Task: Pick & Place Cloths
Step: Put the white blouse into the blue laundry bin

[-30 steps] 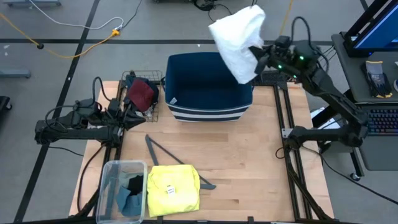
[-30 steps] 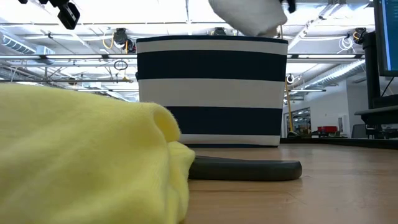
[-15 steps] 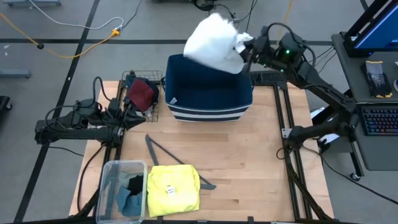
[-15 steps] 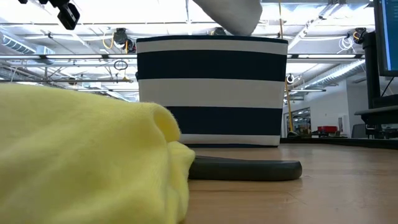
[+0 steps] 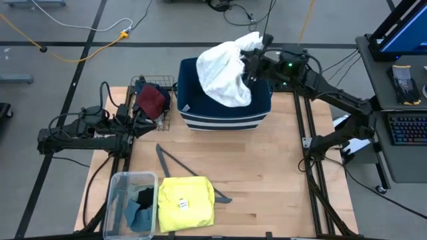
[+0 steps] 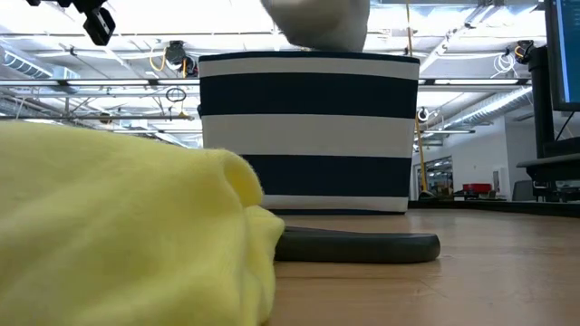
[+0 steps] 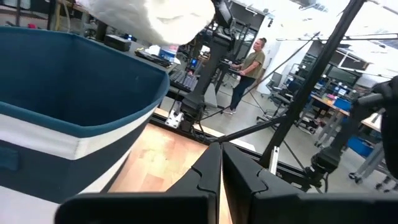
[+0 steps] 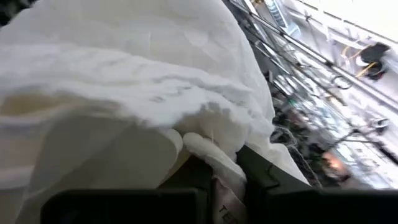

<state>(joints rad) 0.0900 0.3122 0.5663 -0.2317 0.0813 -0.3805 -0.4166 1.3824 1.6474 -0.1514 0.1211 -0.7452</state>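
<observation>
My right gripper (image 5: 257,57) is shut on the white shirt (image 5: 225,70), which hangs over the navy-and-white striped bin (image 5: 223,117) at the table's far side; the shirt also shows above the bin in the low view (image 6: 317,23). My left gripper (image 5: 143,120) is shut and empty by the wire basket (image 5: 143,85) holding the maroon piece (image 5: 152,100). The yellow T-shirt (image 5: 185,203) lies flat on the table near the front edge. Black and grey-blue pieces (image 5: 139,207) lie in a clear tub (image 5: 113,200). My right gripper pinches a bunched fold of the white shirt (image 8: 208,155) between its two fingers, several layers thick. The fingers come level from the table's right. The shirt is lifted clear and billows away from the fingers above the bin's opening.
A thin grey clothes hanger (image 5: 175,167) lies on the table between the bin and the yellow T-shirt. A person (image 7: 249,65) stands in the room beyond the table. Bare wood lies right of the hanger.
My right gripper has gone toward the table's left edge with the white shirt, from beyond the bin's right far corner to over the bin's opening. The shirt has swung left and now hangs lower over the bin.
</observation>
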